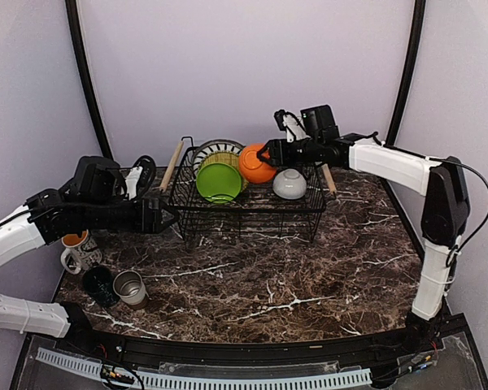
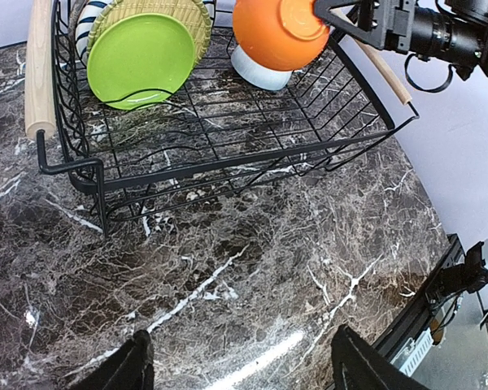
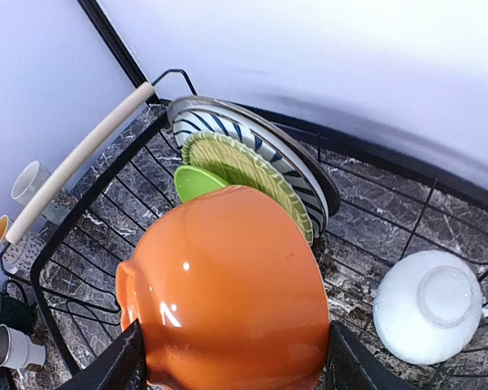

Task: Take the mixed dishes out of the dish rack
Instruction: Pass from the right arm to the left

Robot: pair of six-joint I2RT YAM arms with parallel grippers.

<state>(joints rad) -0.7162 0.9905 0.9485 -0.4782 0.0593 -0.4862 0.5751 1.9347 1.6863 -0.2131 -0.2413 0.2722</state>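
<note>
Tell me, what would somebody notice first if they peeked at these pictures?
Probably the shiny orange bowl, tilted just above the black wire dish rack at the back of the marble table, with the right gripper holding it. Right beside it stands a bright lime-green round plate, propped upright before a yellow ribbed plate.

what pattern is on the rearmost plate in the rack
Large round rearmost plate is plain dark grey; right wrist view.
</note>
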